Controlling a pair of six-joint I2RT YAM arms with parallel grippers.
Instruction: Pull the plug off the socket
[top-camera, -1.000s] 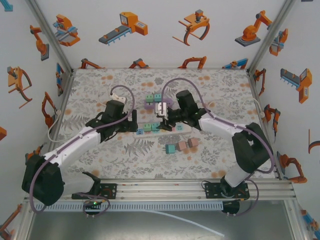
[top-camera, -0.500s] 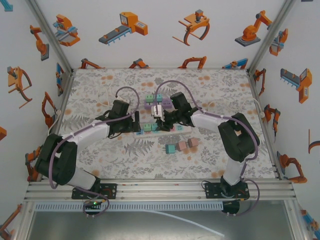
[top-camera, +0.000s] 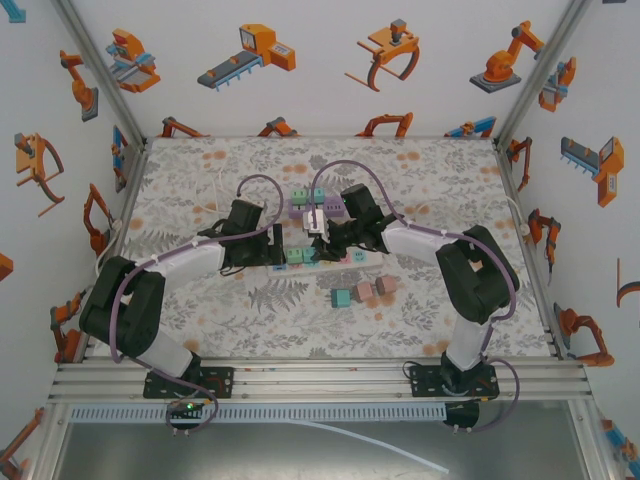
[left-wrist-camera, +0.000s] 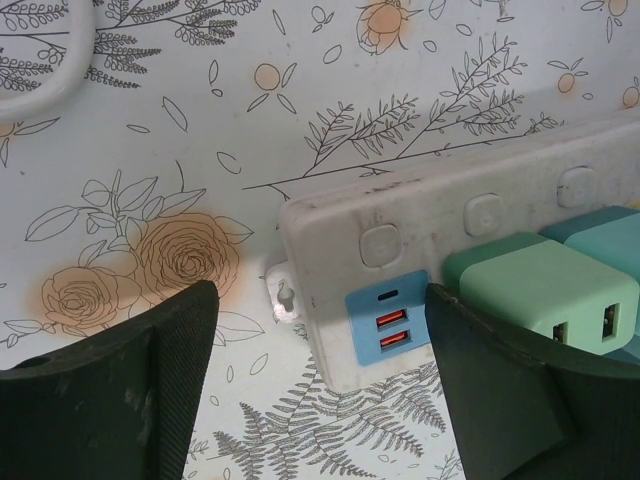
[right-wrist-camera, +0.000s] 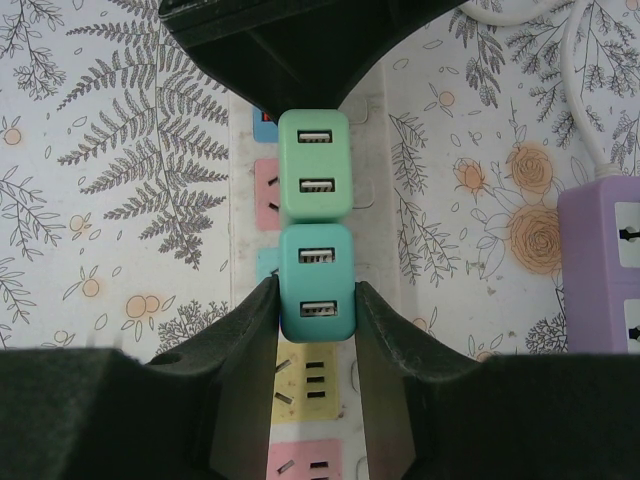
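Both my arms reach out low over the counter (top-camera: 190, 190) and meet near its middle, the left one coming in from the left with its elbow bent near the base, the right one folded at the elbow and angled in from the right. My left hand (left-wrist-camera: 318, 330) is spread wide, straddling the end of the white strip (left-wrist-camera: 430, 225), one finger (left-wrist-camera: 120, 385) out over the bare counter and the other finger (left-wrist-camera: 500, 400) beside the green plug (left-wrist-camera: 540, 290); I cannot tell whether either one touches the strip. My right hand (right-wrist-camera: 315, 297) is narrowed onto the teal plug (right-wrist-camera: 316, 265), a pad (right-wrist-camera: 250, 335) pressed to each of its long sides. That plug sits in the strip, touching the green plug next to it on the side toward my left hand. So I count two plugs side by side in this stretch of the strip, each with two USB slots in its face. The strip's end carries a blue panel (left-wrist-camera: 385, 315) with three ports, two of them orange, and I see three push buttons (left-wrist-camera: 380, 243) along its top. Just beyond the white strip lies one purple strip (top-camera: 330, 207), near it but apart. On the near side of the counter lie three small blocks, well apart from my hands: one teal (top-camera: 340, 297) and two pink (top-camera: 374, 288), close together in a row
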